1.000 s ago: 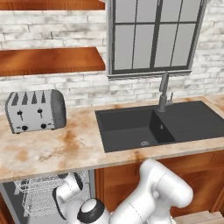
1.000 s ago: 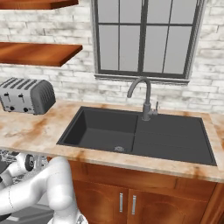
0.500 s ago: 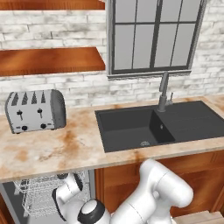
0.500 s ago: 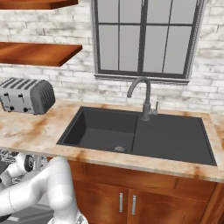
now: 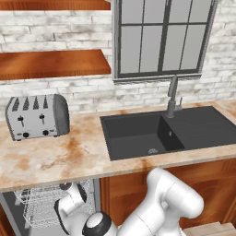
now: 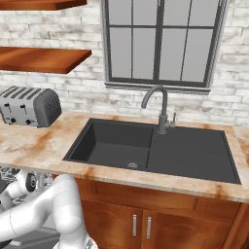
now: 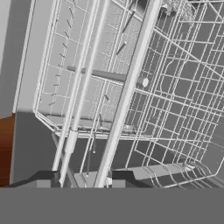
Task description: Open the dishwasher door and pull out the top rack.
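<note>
Two base cams sit behind the arm, L & R, both facing fwd/down over the table (image 5: 55, 161). Shared: sink (image 5: 138, 136), toaster (image 5: 37, 117), window (image 5: 161, 37). L cam has sink at 3 o'clock, R cam dead centre. Hand cam is v. close on the top rack (image 7: 175, 87), its wires running 6 to 12 o'clock.

The top rack (image 7: 166, 87) was a grid of thin white-silver wire. The tabletop (image 5: 55, 159) was beige stone mottled with rust-orange blotches. The sink (image 6: 146, 148) was matte black, its faucet (image 6: 158, 109) dark grey metal. The toaster (image 5: 37, 117) was silver-grey with black slots. The shelf (image 5: 53, 62) and cabinet doors (image 6: 141, 226) were reddish-brown wood. The wall (image 6: 73, 85) was whitewashed brick. The window frame (image 5: 161, 39) was dark grey.
</note>
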Available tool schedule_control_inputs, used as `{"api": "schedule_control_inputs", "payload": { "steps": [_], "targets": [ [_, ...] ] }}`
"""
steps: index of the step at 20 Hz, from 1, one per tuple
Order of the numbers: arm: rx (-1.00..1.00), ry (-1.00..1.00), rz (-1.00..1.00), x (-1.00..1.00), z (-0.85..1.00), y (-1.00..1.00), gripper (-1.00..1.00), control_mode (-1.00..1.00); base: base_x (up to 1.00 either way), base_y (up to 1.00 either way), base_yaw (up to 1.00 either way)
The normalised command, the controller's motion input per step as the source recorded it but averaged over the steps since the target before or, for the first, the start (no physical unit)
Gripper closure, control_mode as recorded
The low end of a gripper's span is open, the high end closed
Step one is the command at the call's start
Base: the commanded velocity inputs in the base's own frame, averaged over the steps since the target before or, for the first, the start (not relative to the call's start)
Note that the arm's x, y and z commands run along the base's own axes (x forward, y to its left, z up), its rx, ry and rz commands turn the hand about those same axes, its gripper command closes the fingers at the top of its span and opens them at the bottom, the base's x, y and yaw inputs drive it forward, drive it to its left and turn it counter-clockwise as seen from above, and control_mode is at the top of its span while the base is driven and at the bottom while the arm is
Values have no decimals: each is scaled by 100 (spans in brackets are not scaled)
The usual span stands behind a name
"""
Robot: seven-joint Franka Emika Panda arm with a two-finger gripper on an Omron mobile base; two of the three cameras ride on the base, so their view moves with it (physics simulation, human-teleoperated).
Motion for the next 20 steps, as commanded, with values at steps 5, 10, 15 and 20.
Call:
{"api": "schedule_control_inputs", "payload": {
  "steps": [5,10,15,20],
  "targets": [
    [-16,30,0,-100,-57,0,100,-100,0,0,0],
    [-16,36,0,-100,-56,-2,100,-100,0,0,0],
    [-18,42,0,-100,-64,-11,100,-100,0,0,0],
    [-19,48,0,-100,-70,-14,100,-100,0,0,0]
  ]
}}
